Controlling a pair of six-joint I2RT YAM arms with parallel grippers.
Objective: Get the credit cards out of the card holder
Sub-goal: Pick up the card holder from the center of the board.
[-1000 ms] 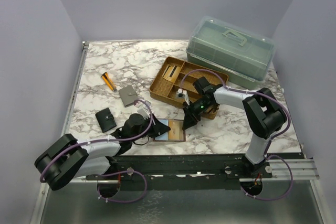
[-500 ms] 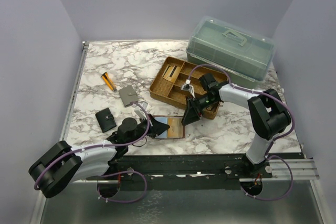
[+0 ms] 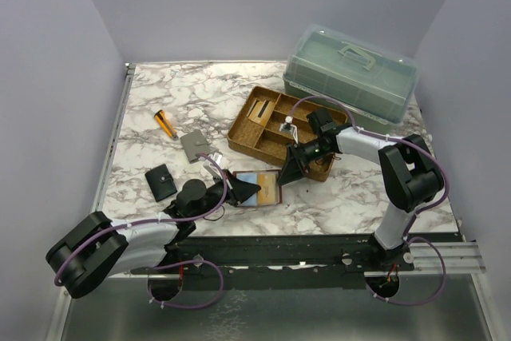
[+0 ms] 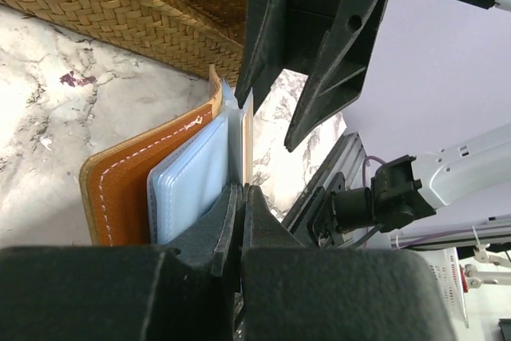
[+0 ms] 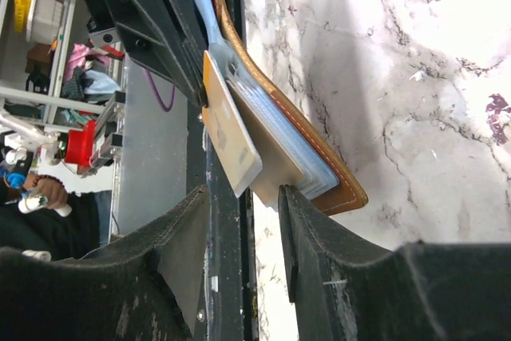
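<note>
Marble tabletop (image 3: 160, 93) under lavender walls. From above, the card holder (image 3: 267, 189) lies open near the front edge, between the two grippers. That view shows the woven tray (image 3: 263, 129) just behind it, with items in its compartments too small to name. It also shows the lidded plastic box (image 3: 351, 77) at the back right, and a grey wallet (image 3: 194, 146), black wallet (image 3: 163, 181) and orange pen (image 3: 166, 124) off to the left.

The left wrist view shows what the top view hides: the left gripper (image 4: 239, 193) is pinched tight on a pale-blue sleeve of the card holder, with the other sleeves and the brown cover fanned beside it. The right wrist view shows a tan card (image 5: 231, 145) sticking partway out of the sleeves. Its free end sits just at the gap of the right gripper (image 5: 239, 221), whose jaws stand apart on either side without touching it.

The left arm lies low along the table from the near left. The right arm bends across the tray's near end and tips down toward the card holder.
</note>
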